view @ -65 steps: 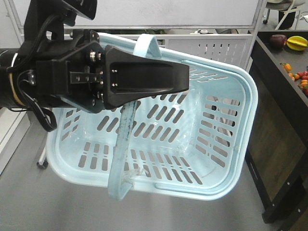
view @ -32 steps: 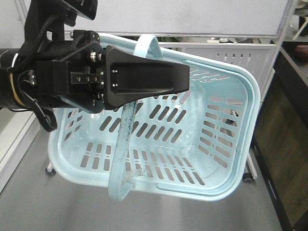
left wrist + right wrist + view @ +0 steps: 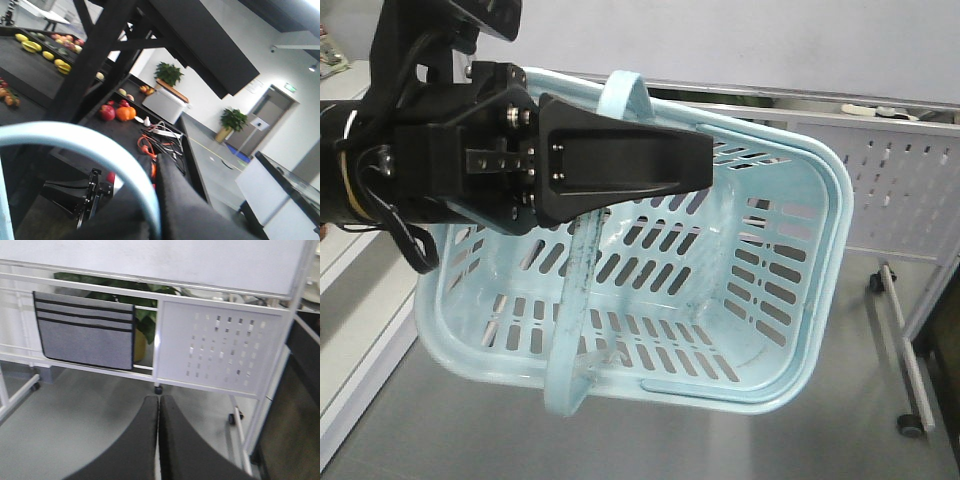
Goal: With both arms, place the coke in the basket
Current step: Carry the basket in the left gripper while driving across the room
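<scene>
Exterior front-facing view: the black wedge-shaped left gripper (image 3: 705,160) clamps one thin loop handle (image 3: 568,310) of the pale blue slotted plastic basket (image 3: 835,230), which hangs tilted beneath it. Right wrist view: the right gripper (image 3: 158,401) has its jaws pressed together on nothing.

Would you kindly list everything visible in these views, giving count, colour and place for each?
basket: one, pale blue, empty, hanging tilted by one handle, front view.
perforated panel: one, white, on a wheeled rack, right wrist view.
fabric organiser: one, grey with black trim, hung on the rack left of the panel.
potted plants: two, green, by the far wall, left wrist view.
fruit: many, red, orange and yellow, on black shelves.
cables: a tangle, orange and black, on the black counter.
left gripper: black, shut on the basket handle.
right gripper: black, fingers touching, holding nothing.
</scene>
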Controlling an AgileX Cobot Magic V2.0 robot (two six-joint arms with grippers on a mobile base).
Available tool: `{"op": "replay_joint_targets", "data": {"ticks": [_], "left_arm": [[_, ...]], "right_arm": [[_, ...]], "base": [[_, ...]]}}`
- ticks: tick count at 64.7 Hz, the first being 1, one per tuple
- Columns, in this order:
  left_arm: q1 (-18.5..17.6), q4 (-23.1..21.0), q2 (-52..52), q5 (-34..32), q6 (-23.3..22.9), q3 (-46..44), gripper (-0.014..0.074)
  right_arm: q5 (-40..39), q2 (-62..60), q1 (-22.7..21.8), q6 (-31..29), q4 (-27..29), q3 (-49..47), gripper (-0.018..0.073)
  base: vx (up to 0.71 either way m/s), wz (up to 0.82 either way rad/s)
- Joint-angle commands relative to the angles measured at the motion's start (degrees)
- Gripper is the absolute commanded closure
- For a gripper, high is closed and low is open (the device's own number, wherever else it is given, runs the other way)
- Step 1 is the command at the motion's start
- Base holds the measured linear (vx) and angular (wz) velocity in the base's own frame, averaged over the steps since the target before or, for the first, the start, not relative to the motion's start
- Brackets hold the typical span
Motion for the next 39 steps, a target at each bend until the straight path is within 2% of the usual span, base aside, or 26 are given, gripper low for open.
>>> {"op": "replay_joint_targets", "data": {"ticks": [1,39], "left_arm": [[-0.2,-5.7,-2.0,-9.7,0.4,-1.7,0.0602],[-0.2,-5.7,-2.0,-9.7,0.4,-1.7,0.0602]], "right_arm": [[-4.1,-1.0,-0.1,-0.5,-0.5,0.5,0.0564],[-4.1,-1.0,-0.1,-0.5,-0.5,0.5,0.0564]], "base": [[0.13,0.37],[0.12,0.45]]}}
